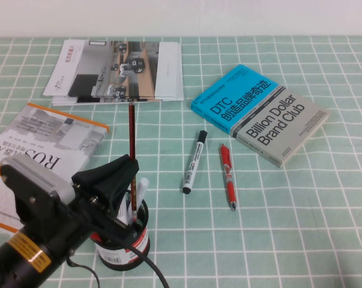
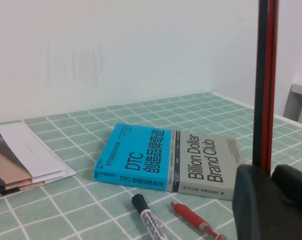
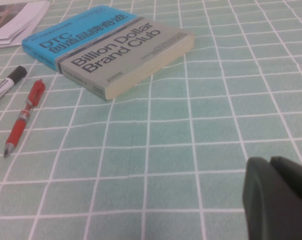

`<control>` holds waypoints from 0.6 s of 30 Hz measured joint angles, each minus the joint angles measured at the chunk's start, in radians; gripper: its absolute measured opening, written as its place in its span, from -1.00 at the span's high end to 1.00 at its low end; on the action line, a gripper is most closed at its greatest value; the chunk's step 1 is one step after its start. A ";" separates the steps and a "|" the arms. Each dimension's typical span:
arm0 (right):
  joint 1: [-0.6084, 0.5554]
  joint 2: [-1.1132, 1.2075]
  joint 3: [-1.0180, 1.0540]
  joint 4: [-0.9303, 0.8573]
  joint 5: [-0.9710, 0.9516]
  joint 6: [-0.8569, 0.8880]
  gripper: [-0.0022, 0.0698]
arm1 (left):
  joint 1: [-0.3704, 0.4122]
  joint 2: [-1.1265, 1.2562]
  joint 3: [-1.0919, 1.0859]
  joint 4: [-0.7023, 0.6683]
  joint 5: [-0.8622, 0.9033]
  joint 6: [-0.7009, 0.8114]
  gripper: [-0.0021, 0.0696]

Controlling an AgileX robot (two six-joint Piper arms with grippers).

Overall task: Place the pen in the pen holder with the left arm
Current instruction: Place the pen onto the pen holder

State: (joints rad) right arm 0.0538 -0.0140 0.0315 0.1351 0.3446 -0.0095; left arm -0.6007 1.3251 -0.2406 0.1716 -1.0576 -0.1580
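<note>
The left gripper [image 1: 128,180] hangs directly above the pen holder [image 1: 123,240] at the near left of the table, its jaws closed narrowly on the pen [image 1: 132,138]. The pen stands upright so that its lower end can pass straight down through the holder's open mouth; that end seems already inside, beside a white-tipped item standing in the cup. The grip sits low on the shaft, leaving most of the length above the fingers. The right gripper [image 3: 278,197] hovers low over bare cloth, out of the way; whether it is open cannot be told. Counted: 1 pen, 1 holder, 1 marker [image 1: 194,162], 1 red clip pen [image 1: 228,176], 2 books and 1 stack of brochures [image 1: 117,72].
</note>
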 joint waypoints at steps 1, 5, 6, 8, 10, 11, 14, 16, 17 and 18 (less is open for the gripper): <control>0.000 0.000 0.000 0.000 0.000 0.000 1.00 | 0.000 0.004 0.000 0.000 -0.004 0.002 0.90; 0.000 0.000 0.000 0.001 0.000 0.000 1.00 | 0.000 0.023 0.000 0.000 -0.006 0.006 0.90; 0.000 0.000 0.000 0.003 0.000 0.000 1.00 | 0.000 0.027 0.000 0.000 -0.006 0.006 0.90; 0.000 0.000 0.000 0.003 0.000 0.000 1.00 | 0.000 0.035 0.000 0.000 -0.006 0.006 0.90; 0.000 0.000 0.000 0.003 0.000 0.000 1.00 | 0.000 0.043 0.000 0.000 -0.011 0.008 0.90; 0.000 0.000 0.000 0.003 0.000 0.000 1.00 | 0.000 0.044 0.001 0.000 -0.015 0.008 0.90; 0.000 0.000 0.000 0.003 0.000 0.000 1.00 | 0.000 0.045 0.016 -0.002 -0.019 0.008 0.90; 0.000 0.000 0.000 0.003 0.000 0.000 1.00 | 0.000 0.045 0.026 -0.005 -0.019 0.008 0.90; 0.000 0.000 0.000 0.003 0.000 0.000 1.00 | 0.000 0.045 0.029 -0.005 -0.019 0.008 0.90; 0.000 0.000 0.000 0.003 0.000 0.000 1.00 | 0.000 0.045 0.029 -0.005 -0.019 0.008 0.90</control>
State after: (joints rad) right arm 0.0538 -0.0140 0.0315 0.1383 0.3446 -0.0095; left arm -0.6007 1.3701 -0.2112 0.1661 -1.0768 -0.1496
